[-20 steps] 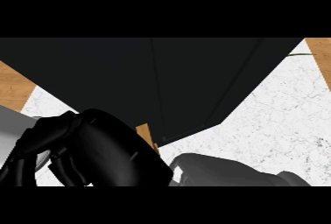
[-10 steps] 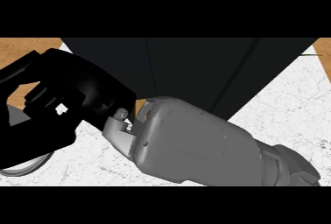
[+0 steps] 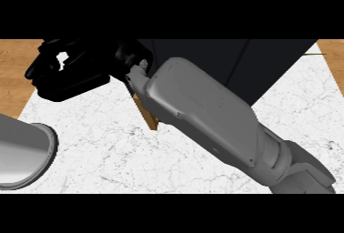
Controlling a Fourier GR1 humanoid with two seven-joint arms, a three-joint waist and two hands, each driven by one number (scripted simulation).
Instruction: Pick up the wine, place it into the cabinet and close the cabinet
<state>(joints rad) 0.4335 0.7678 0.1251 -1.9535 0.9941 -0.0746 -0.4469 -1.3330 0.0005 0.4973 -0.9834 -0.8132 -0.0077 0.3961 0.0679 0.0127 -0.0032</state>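
**Hanging my right hand at the cabinet's left side, wine out of sight**

Looking steeply down, I see my right hand (image 3: 70,73) as a black mass just left of the dark cabinet (image 3: 269,68), overlapping its left edge near the top of the view. It shows as one dark lump with a small bright gap in it. I cannot tell whether it is spread, pressed together or closed round anything.

My grey right forearm (image 3: 201,113) runs from below and to the right of the cabinet, slanting up across its front face to the hand. It covers much of the cabinet's lower left part.

The wine does not show anywhere. It may be behind my hand or forearm, or inside the cabinet, and I cannot tell which. So I cannot say how it lies relative to the hand.

The cabinet stands on the white marbled counter (image 3: 101,136), which spreads out below it and to both sides. A thin line runs down the cabinet's face, right of my forearm. A narrow wooden strip (image 3: 146,113) sticks out below the cabinet's left edge, just beside my forearm, tilted. Beyond the counter, left of the cabinet and partly behind my hand, lies a wooden surface (image 3: 13,68).

Well below and left of the cabinet, a grey flared cylinder (image 3: 23,150) comes in from the view's left edge over the counter. I cannot tell what it is.
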